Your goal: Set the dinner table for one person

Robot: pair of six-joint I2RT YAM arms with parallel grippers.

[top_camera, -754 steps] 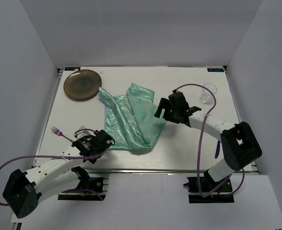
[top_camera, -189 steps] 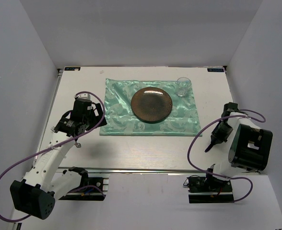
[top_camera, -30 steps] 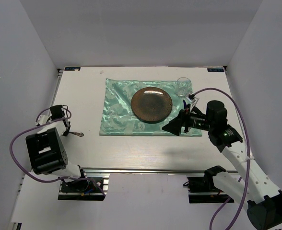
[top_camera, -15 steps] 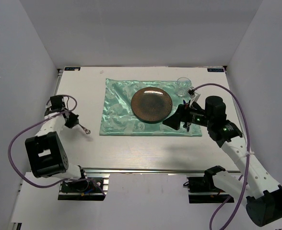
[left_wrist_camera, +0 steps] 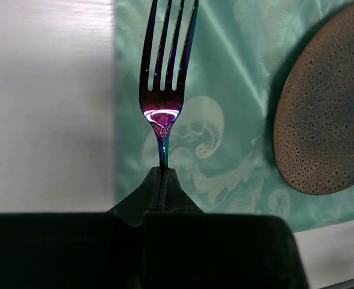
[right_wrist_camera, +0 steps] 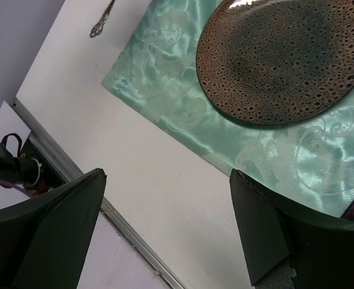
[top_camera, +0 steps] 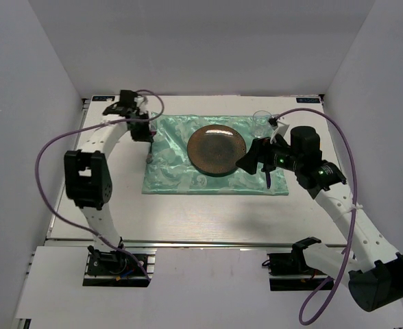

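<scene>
The setting looks nearly complete. On the bench [top_camera: 112, 199] the green cloth [top_camera: 171, 154] is spread flat, the brown plate [top_camera: 216, 150] sits in its middle and the glass [top_camera: 261, 122] stands at its far right corner. A purple utensil [top_camera: 267, 177], knife or spoon I cannot tell, lies on the cloth right of the plate. The fork [left_wrist_camera: 165, 78] is not yet laid: the left end effector [left_wrist_camera: 162, 180] is clenched on its handle, tines above the cloth's left edge. The right end effector [right_wrist_camera: 167, 174] is spread wide, holding nothing. The bench lies below both, apart from them
</scene>
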